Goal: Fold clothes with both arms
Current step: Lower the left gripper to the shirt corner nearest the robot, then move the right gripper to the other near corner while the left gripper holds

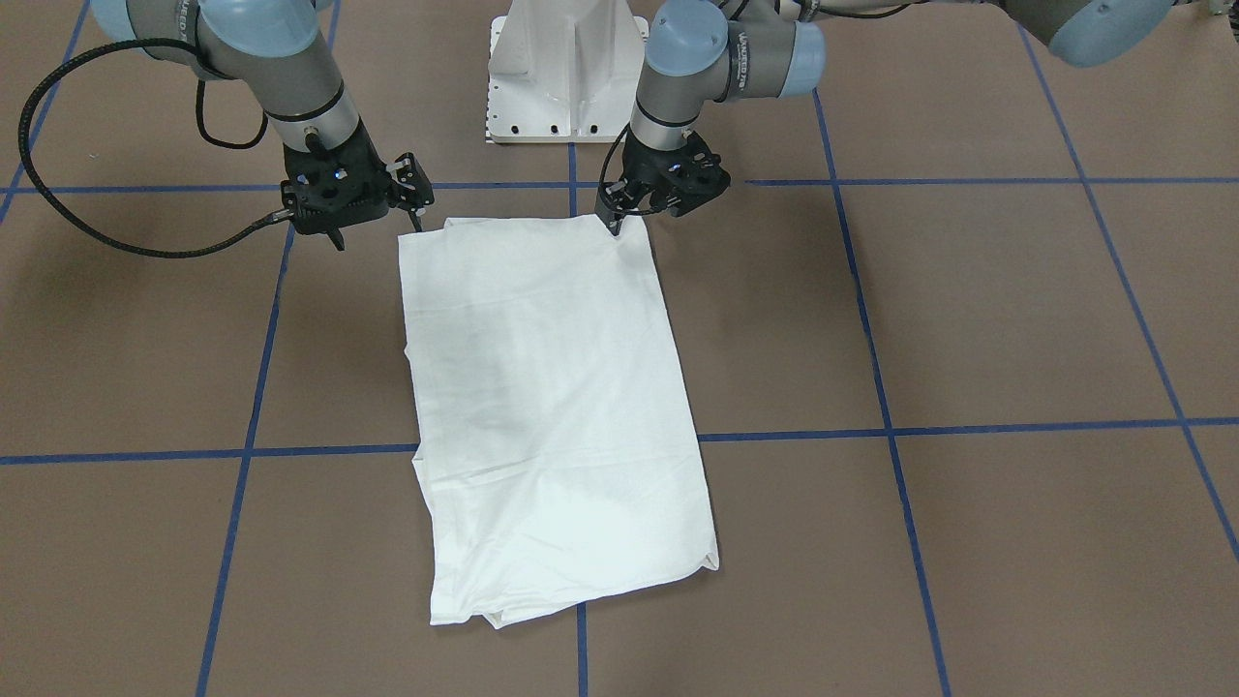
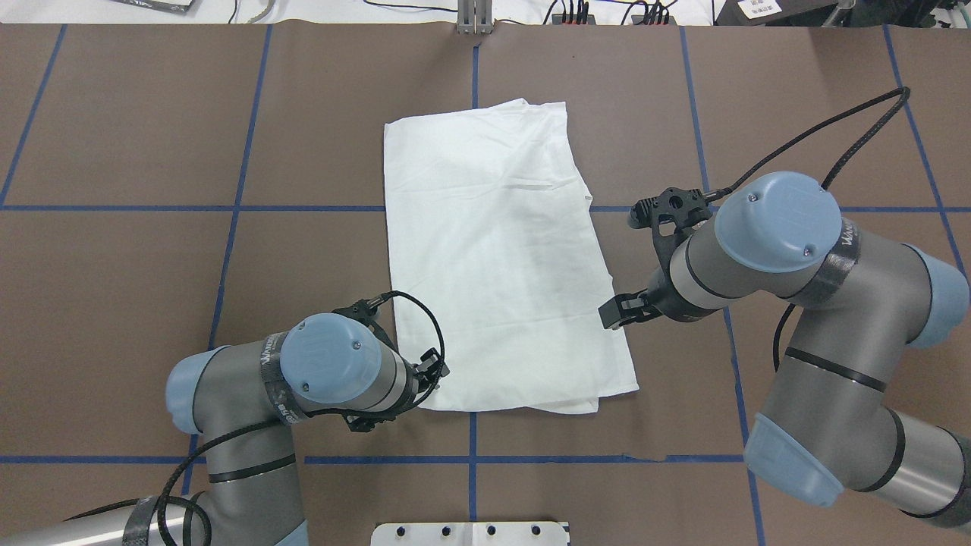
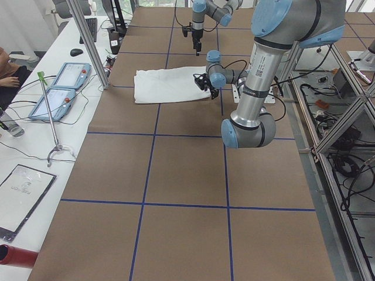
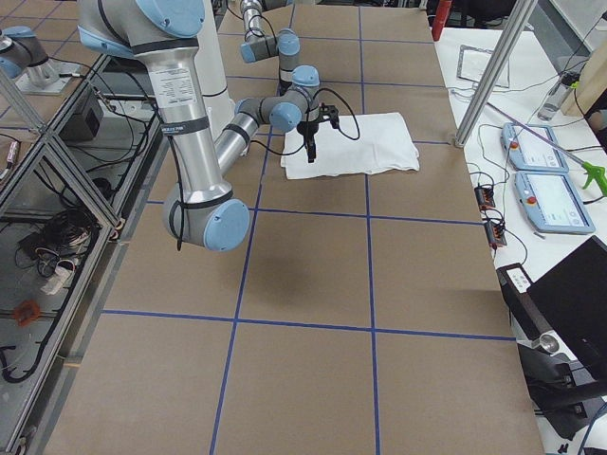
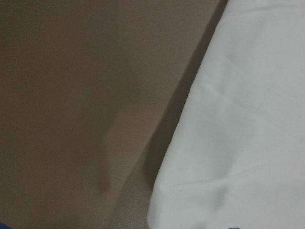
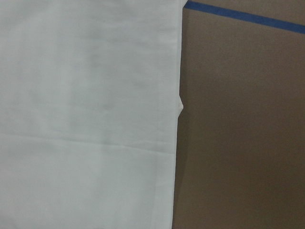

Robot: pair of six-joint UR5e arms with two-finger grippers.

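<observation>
White cotton shirt (image 2: 493, 250), folded into one long rectangle, lies flat mid-table on the brown paper-covered table with its blue tape grid (image 2: 152, 303). Reading the overhead view as a clock with the robot at 6, the shirt's long axis runs from roughly 11 down to 5, and the short near edge faces the robot.

The left gripper (image 1: 613, 225) is down at the 7 o'clock corner of the cloth. In the front-facing view its fingers are still wide open at that corner, and the fabric puckers slightly there. No cloth is actually nipped between them yet. From this gripper the whole shirt stretches away toward 1 o'clock.

The right gripper (image 1: 378, 232) has its fingers spread wide and holds nothing. It hangs just beside the right-hand long edge near the 5 o'clock corner. Its wrist camera looks straight down on that hem, with bare table alongside. From here the shirt sits at 9 o'clock, close but not touched.

So the left arm (image 2: 334, 371) is the nearer one and is already on the fabric. The right arm (image 2: 774, 227) still has a short gap to close.

My read is that the near edge is to be lifted and carried toward 12, halving the shirt's length. That depends on the right gripper reaching its corner level with the left one, otherwise the edge will rise skewed.
</observation>
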